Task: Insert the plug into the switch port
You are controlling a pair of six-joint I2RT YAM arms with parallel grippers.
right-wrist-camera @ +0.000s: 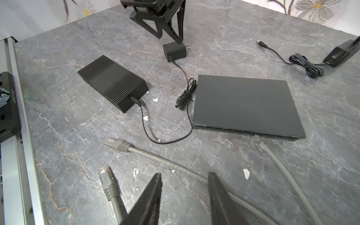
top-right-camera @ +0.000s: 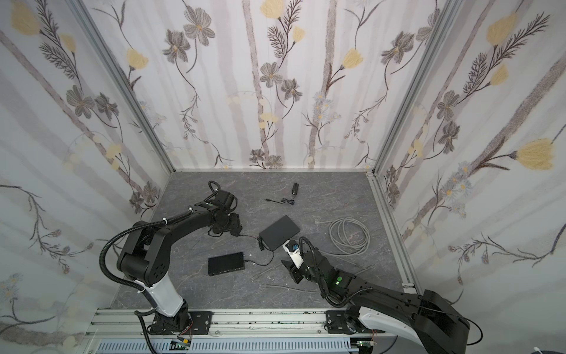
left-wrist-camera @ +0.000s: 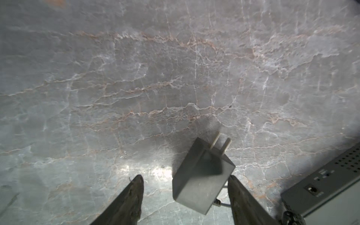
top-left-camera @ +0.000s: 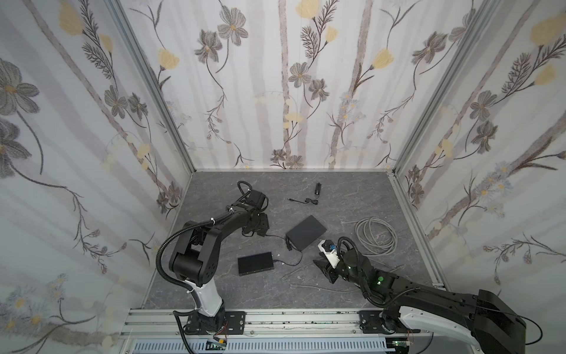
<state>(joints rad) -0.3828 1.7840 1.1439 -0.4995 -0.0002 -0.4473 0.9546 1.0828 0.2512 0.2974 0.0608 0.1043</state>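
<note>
None of the grey plugs sits in a port yet: the nearest plug (right-wrist-camera: 108,182) lies loose on the table (right-wrist-camera: 214,48) beside the right gripper (right-wrist-camera: 185,174), which is spread and empty. The small switch (right-wrist-camera: 113,81) already has its power lead (right-wrist-camera: 136,101) in. The left gripper (left-wrist-camera: 186,176) stands spread around the adapter (left-wrist-camera: 198,187), not pinching it.

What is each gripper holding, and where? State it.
Nothing is held. The left gripper stands open over the black power adapter; the right gripper is open above a grey Ethernet cable.
</note>
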